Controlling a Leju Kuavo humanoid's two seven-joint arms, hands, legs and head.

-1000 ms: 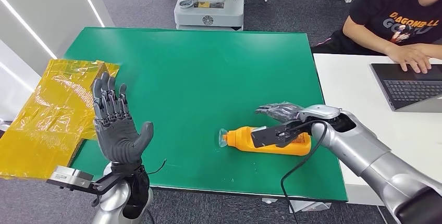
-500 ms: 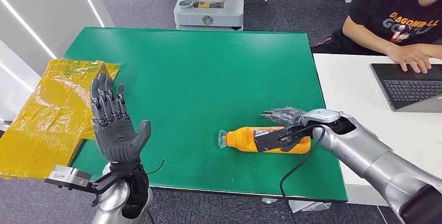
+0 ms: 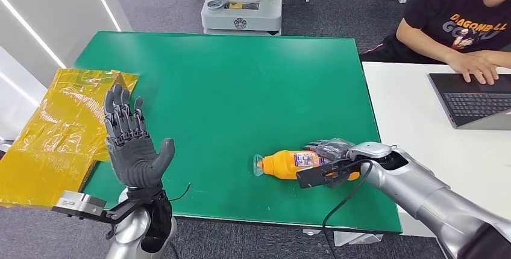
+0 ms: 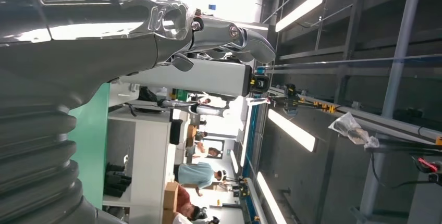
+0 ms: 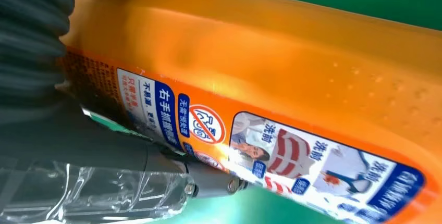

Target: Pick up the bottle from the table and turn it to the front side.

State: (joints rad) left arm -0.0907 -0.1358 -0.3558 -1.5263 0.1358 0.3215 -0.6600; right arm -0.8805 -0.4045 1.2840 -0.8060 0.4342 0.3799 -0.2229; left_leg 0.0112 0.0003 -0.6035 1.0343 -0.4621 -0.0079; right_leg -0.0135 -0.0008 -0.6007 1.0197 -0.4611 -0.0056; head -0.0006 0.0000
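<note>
Orange plastic bottle (image 3: 298, 164) lying on its side near your green table's (image 3: 229, 84) front edge | right hand (image 3: 328, 161) open around its base, label showing, ready to grip, lift and turn | left hand (image 3: 134, 144) raised, fingers spread, empty, kept clear.

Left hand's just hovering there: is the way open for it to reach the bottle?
Probably yes. The left hand is raised, open, with bare green table between it and the bottle. The right hand is open at the bottle's far end, leaving the cap end free.
</note>
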